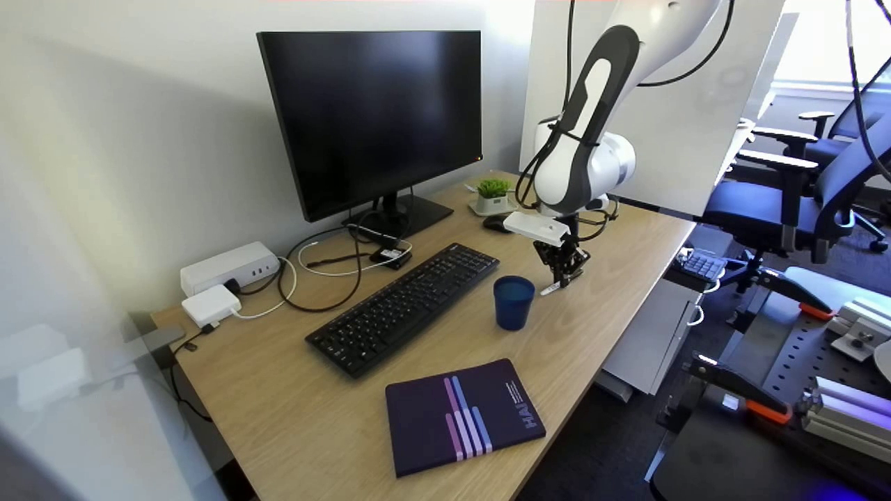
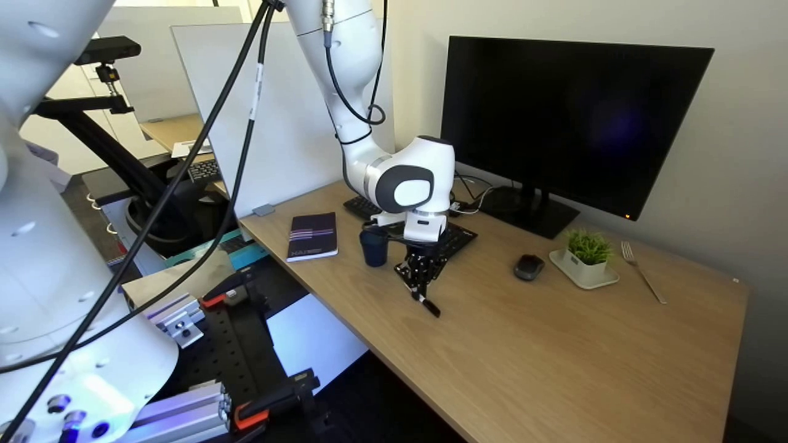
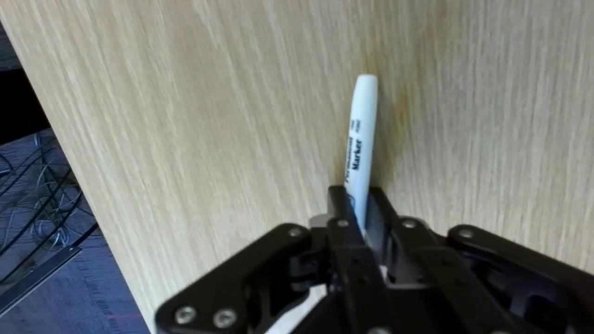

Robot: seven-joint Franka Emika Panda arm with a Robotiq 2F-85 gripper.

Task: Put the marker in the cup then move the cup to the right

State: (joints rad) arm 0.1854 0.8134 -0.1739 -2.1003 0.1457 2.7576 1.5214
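My claw [image 3: 358, 197] is almost closed, pinching the marker [image 3: 361, 150] around its middle, near the cup [image 1: 514, 303]; I believe this grip serves for lifting, and the cup stands with mouth upward, so it should receive the marker

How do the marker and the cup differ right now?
The marker is thin; the cup is much wider. The marker is white with a dark end, while the cup is dark blue. The gripper pinches the marker, while the cup stands upright on the desk, ungripped. Both have a rounded body.
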